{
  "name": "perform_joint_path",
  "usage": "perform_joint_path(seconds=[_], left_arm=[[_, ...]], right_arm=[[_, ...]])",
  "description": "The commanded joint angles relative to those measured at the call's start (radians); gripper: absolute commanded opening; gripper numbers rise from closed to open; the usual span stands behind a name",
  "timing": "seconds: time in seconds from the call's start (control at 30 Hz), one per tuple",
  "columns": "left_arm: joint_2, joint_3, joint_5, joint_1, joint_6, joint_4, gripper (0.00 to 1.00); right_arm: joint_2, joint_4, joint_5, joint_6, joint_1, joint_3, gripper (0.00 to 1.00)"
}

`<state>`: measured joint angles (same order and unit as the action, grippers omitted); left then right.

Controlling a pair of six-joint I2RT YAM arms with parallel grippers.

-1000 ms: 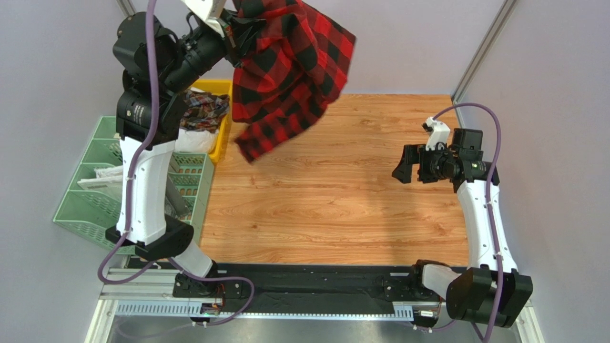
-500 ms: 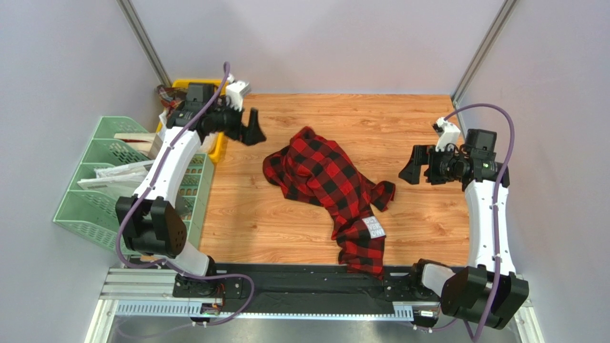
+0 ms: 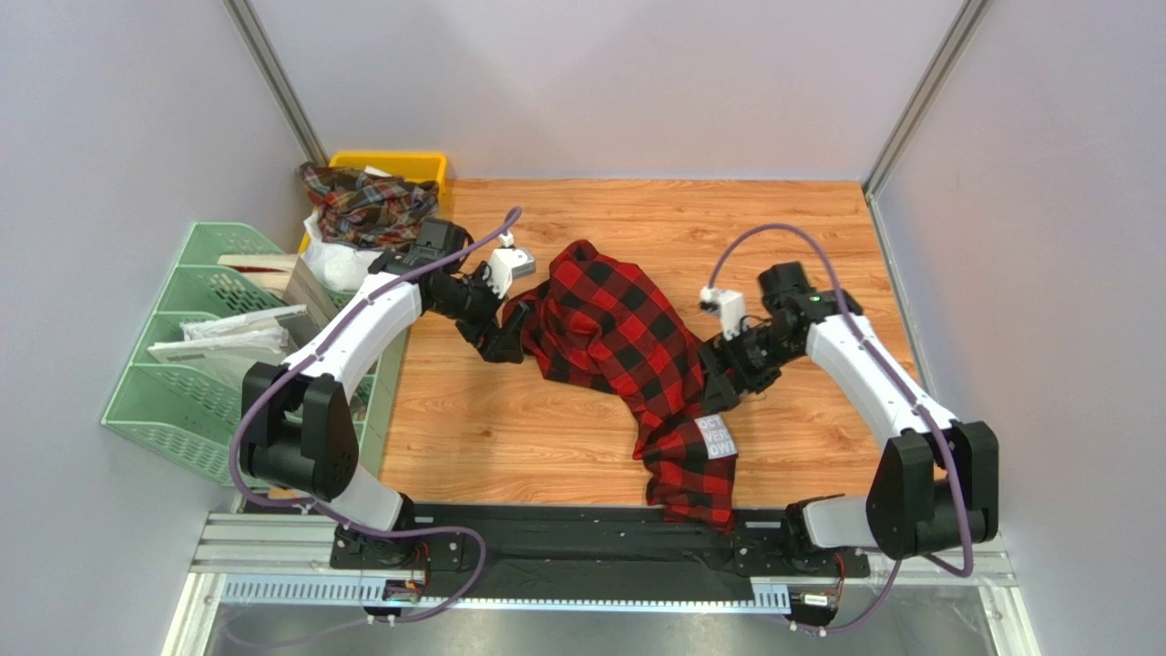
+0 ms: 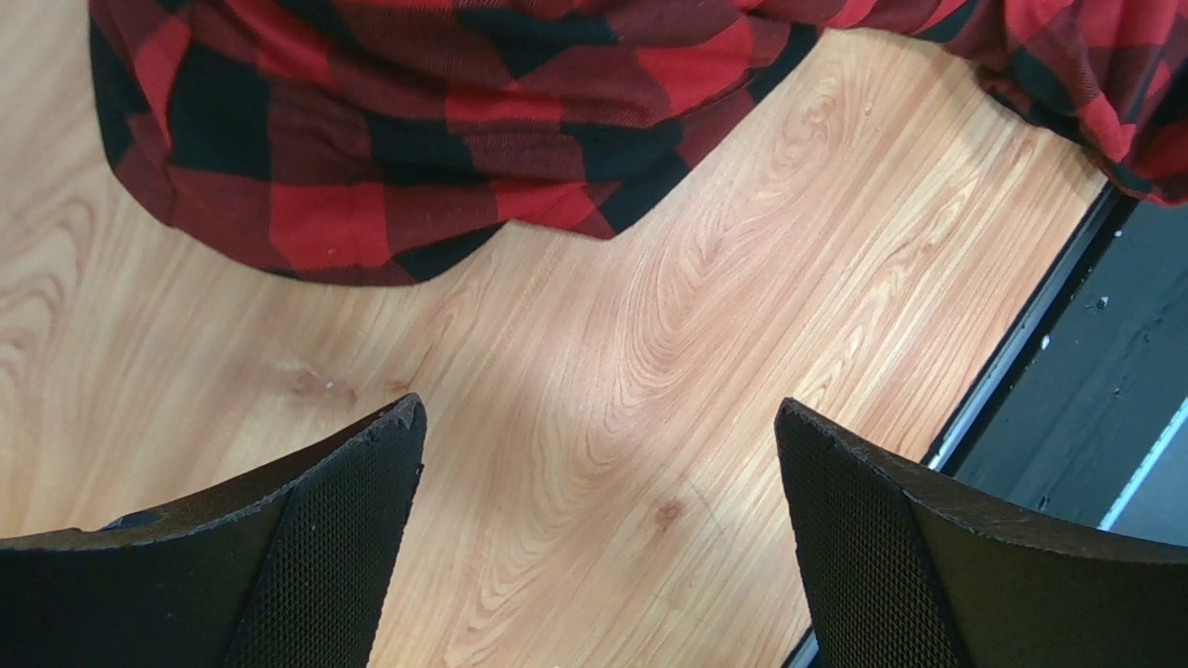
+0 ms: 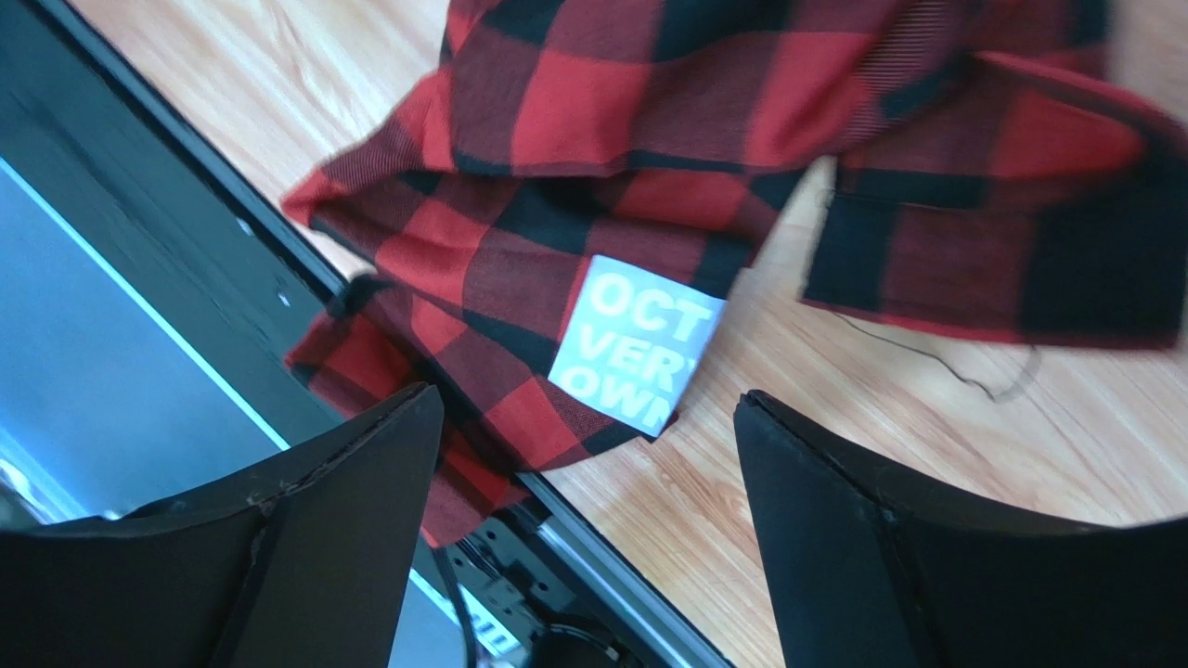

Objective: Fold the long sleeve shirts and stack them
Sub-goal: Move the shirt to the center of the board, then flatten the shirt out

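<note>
A red-and-black checked shirt (image 3: 612,335) lies crumpled in the middle of a wooden table (image 3: 548,438), seen from above. It is unfolded and bunched, running from a rounded mass at the centre down towards six o'clock. There its narrow end drapes over the table's near edge onto a black rail (image 3: 575,530). A white neck label (image 3: 713,436) with printed letters faces up near the shirt's five o'clock end.

The left gripper (image 3: 498,338) sits at the shirt's nine o'clock edge. Its wrist camera shows the two dark fingers (image 4: 335,557) spread wide over bare wood, holding nothing, with the shirt's hem just beyond them.

The right gripper (image 3: 717,384) sits at the shirt's four o'clock side, low over the cloth. Its wrist camera shows its fingers (image 5: 865,543) apart and empty, the label in the gap beyond them.

At the table's eleven o'clock corner stands a yellow bin (image 3: 411,164) holding a heap of darker plaid cloth (image 3: 363,200). At nine o'clock, off the table, is a green plastic rack (image 3: 171,383) with papers in it.
</note>
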<state>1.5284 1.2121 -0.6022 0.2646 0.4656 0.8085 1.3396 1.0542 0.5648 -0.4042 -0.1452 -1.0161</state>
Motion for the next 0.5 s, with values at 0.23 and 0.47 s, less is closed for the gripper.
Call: perform_joint_path(seconds=[0.23, 0.47], left_arm=[[0.03, 0.046, -0.172, -0.159, -0.13, -0.04, 0.99], [0.006, 0.014, -0.116, -0.185, -0.116, -0.048, 0.99]], right_arm=[[0.124, -0.19, -0.396, -0.07, -0.499, 0.137, 0.85], [0.228, -0.316, -0.557, -0.019, -0.607, 0.122, 0.13]])
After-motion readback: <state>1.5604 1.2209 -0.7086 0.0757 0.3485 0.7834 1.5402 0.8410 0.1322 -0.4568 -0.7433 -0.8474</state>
